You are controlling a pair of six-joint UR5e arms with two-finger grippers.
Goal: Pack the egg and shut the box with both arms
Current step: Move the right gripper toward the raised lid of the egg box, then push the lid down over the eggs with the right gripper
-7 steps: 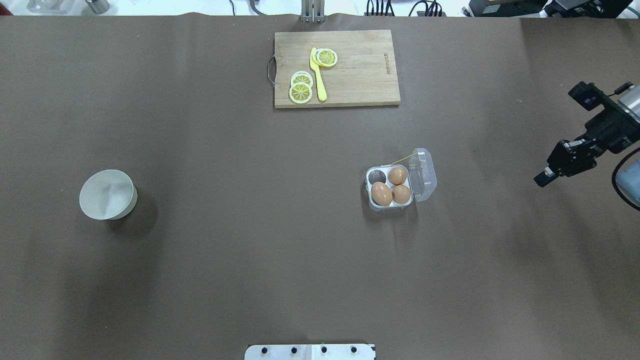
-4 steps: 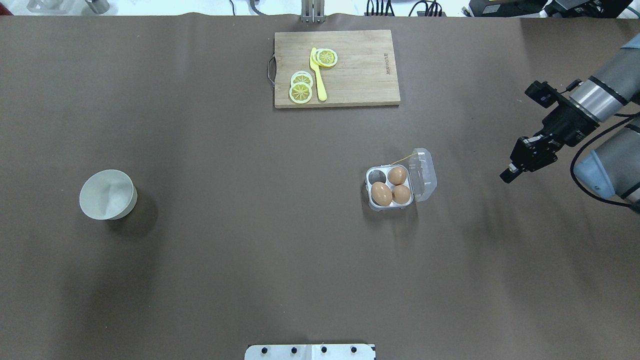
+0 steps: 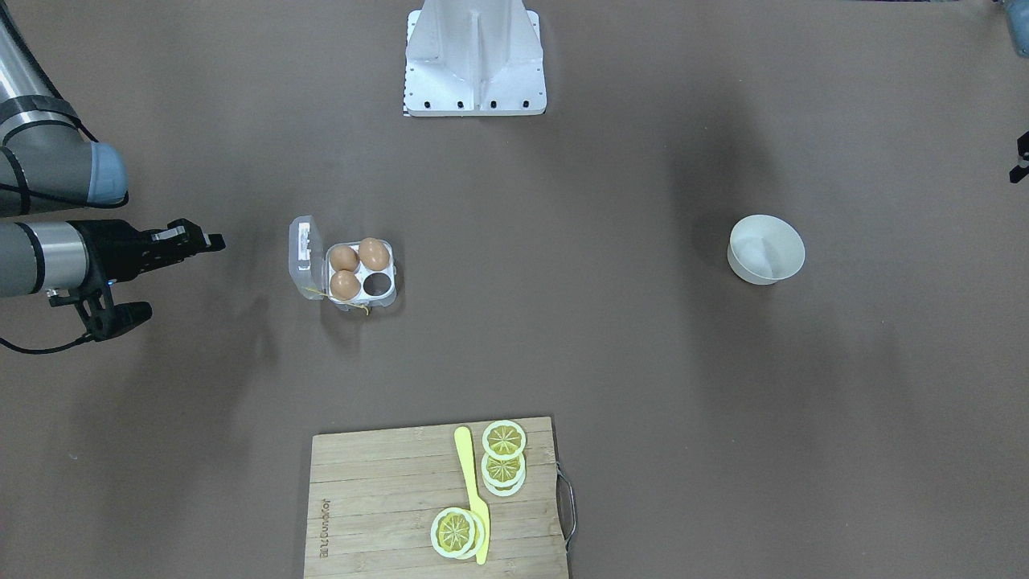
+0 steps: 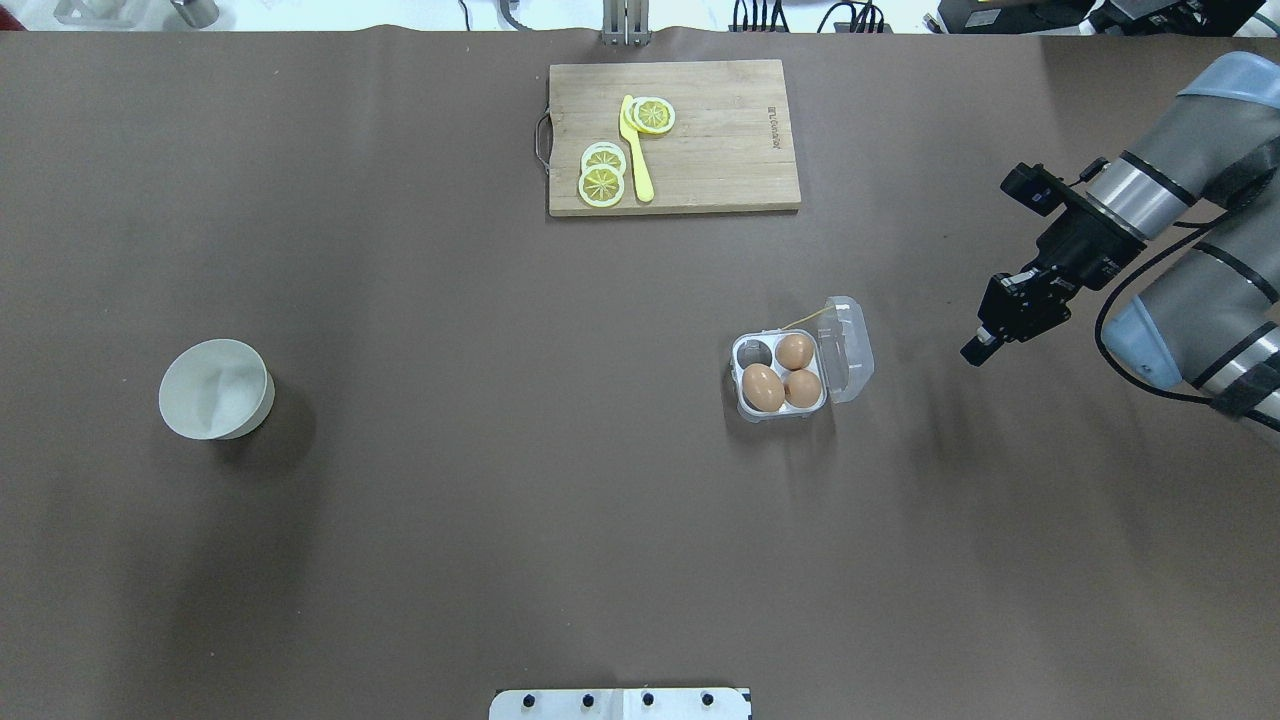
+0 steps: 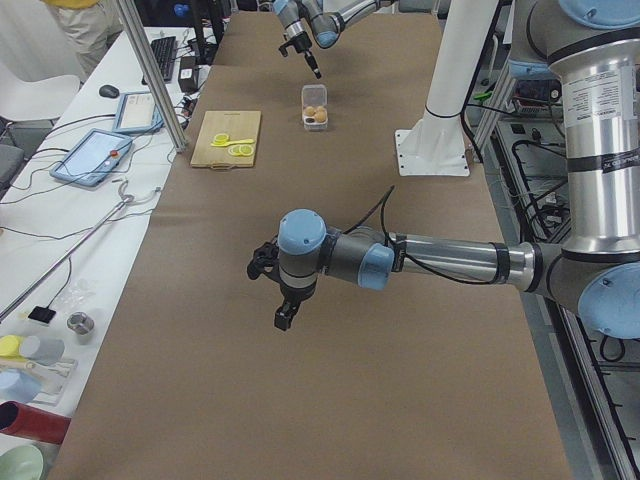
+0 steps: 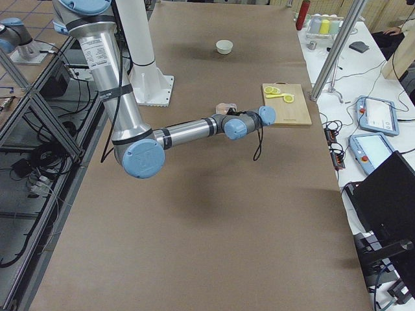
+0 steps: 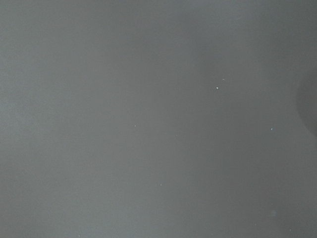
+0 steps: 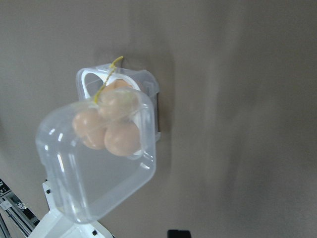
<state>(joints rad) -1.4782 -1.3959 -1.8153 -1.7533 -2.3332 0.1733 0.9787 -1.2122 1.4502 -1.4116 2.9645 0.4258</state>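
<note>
Watching front-facing view: right gripper (image 3: 213, 240), fingers pressed together, is hovering near open box (image 3: 376, 283), not touching. Overhead: I am seeing three eggs (image 4: 762, 388) sitting in box cups, lid (image 4: 848, 350) standing up. Left view: left gripper (image 5: 281, 322) hanging over table, state I cannot tell.

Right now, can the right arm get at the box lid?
Probably yes. The right gripper hangs beyond the open lid, on the lid's side of the box, with only bare table between them.
</note>
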